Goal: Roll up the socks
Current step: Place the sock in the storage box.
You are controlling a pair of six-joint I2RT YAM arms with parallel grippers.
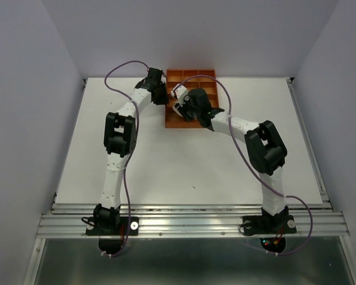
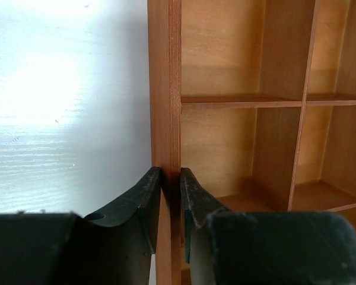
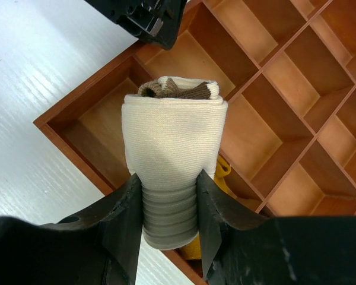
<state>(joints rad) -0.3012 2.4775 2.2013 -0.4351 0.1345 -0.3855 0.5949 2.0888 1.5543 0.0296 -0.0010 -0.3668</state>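
My right gripper (image 3: 168, 181) is shut on a rolled brown-cream-white sock (image 3: 173, 127) and holds it over the near-left corner compartments of the orange tray (image 3: 86, 90). A bit of the mustard orange sock (image 3: 223, 172) shows under the roll, inside a tray compartment. My left gripper (image 2: 170, 176) is shut on the tray's left wall (image 2: 166, 89), one finger outside and one inside. From above, both grippers meet at the tray's left side: the left (image 1: 161, 94) and the right (image 1: 178, 101). The taupe sock is out of view.
The tray (image 1: 199, 74) stands at the back middle of the white table (image 1: 225, 172), with several bare square compartments. The left arm's gripper body (image 3: 145, 18) hangs just beyond the sock roll in the right wrist view. Grey walls enclose the table.
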